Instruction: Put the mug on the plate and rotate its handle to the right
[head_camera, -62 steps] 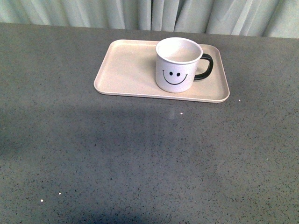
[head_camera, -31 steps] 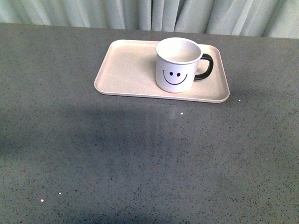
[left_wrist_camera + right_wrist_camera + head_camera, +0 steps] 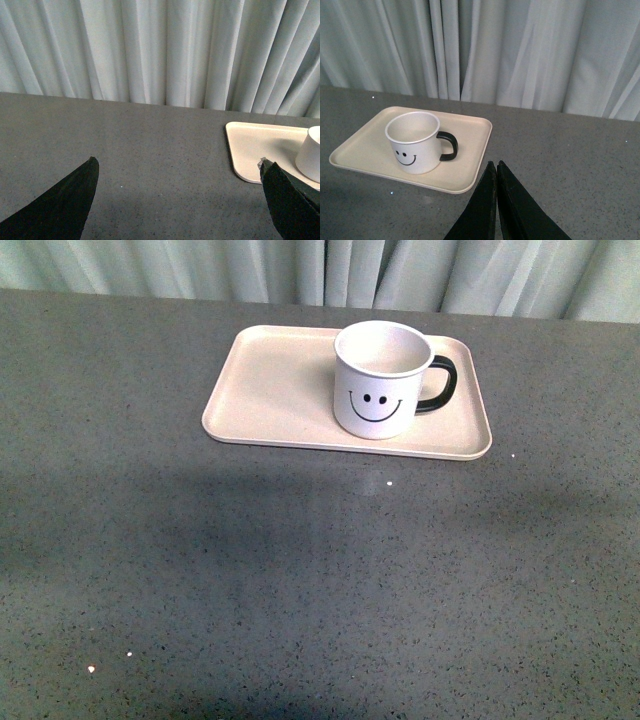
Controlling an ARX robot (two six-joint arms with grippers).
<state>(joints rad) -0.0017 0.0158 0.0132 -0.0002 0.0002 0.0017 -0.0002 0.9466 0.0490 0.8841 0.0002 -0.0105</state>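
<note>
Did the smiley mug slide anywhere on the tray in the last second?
No. In the front view the mug sits at the same spot on the plate, toward its right end, with the handle pointing right, just as before.

The mug (image 3: pixel 382 379) is white with a black smiley face and a thin grey rim; its handle (image 3: pixel 441 383), at three o'clock, is glossy black. The plate (image 3: pixel 270 390) is plain pale pink-beige. The worktop (image 3: pixel 300 570) is dark grey, finely speckled. Pale grey-green curtains (image 3: pixel 520 50) hang pleated behind.
</note>
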